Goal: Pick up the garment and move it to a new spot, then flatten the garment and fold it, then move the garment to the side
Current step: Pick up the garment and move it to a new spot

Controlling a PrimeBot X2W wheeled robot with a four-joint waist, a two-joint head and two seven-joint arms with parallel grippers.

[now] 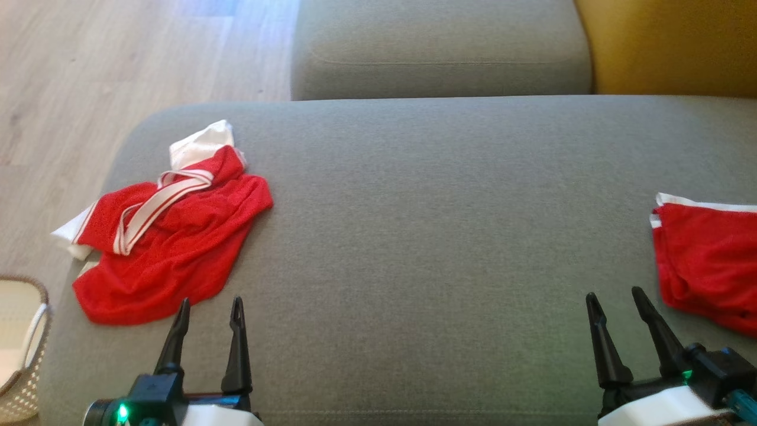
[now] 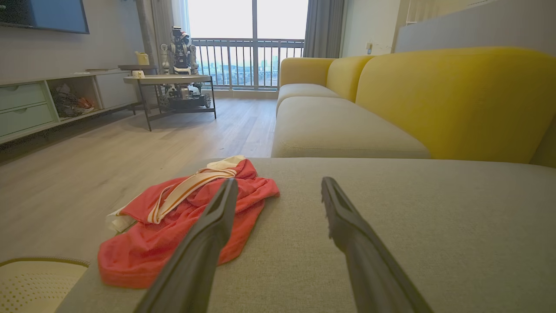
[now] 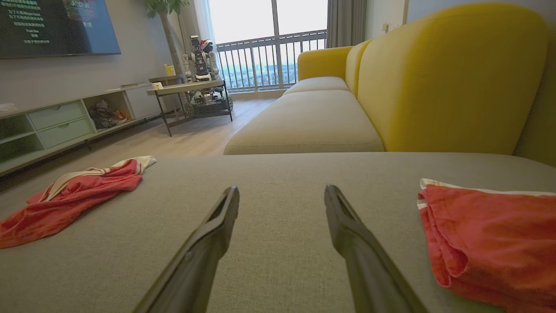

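In the head view, your left gripper (image 1: pixel 211 303) hovers just short of the crumpled red garment (image 1: pixel 177 248), fingers spread wide and empty. The garment lies at the left end of the grey seat cushion (image 1: pixel 443 207), with a white corner hanging over the edge. Your right gripper (image 1: pixel 614 294) is equally wide and empty, near the folded red garment (image 1: pixel 709 260) at the right end.

The pick-up looks like the step in hand. Bite a thick fold of red cloth rather than the striped trim loop (the loop would probably drag everything up in a tangle). Lift clear before carrying it to the bare middle.

In the left wrist view, the heap sits ahead and to the left of the fingers, so steer left to centre it. One woven basket (image 2: pixel 39 278) shows below the cushion's corner.

In the right wrist view, you can count two red garments, the crumpled one far left and the folded one right, well apart.
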